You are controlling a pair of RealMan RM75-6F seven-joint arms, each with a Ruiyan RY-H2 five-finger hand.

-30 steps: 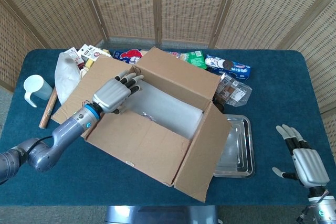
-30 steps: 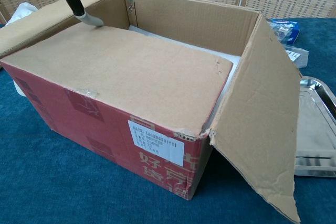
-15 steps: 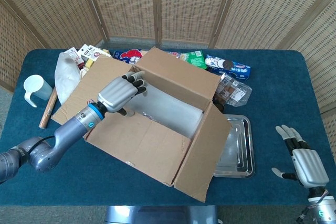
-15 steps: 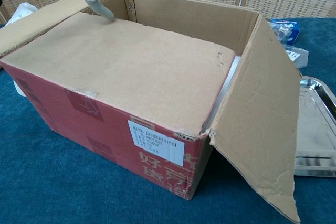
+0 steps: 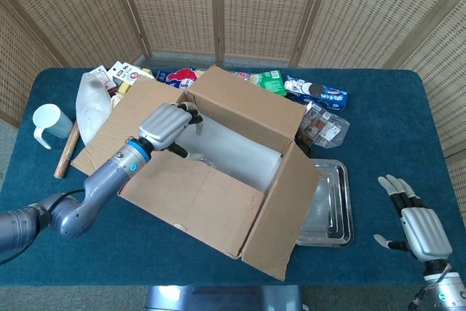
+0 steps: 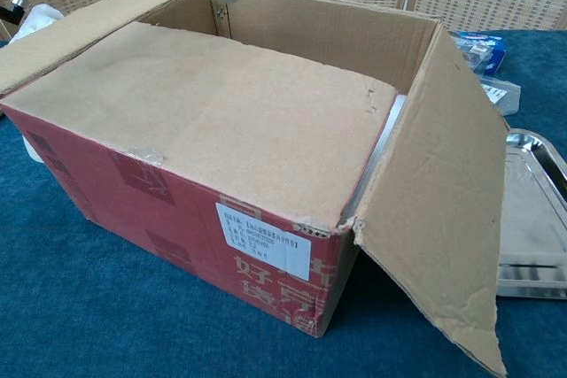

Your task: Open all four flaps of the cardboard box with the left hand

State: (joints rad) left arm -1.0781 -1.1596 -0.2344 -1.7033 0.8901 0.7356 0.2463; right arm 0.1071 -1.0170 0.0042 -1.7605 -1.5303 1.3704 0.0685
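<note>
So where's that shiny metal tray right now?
In the head view the metal tray sits on the table right of the cardboard box, partly under its opened right flap, just below the snack packets.

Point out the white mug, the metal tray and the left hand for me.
white mug (image 5: 48, 122): head view, on its side wall.
metal tray (image 5: 336, 213): head view, on its bare floor by the right rim.
left hand (image 5: 164, 123): head view, on its back.
</note>
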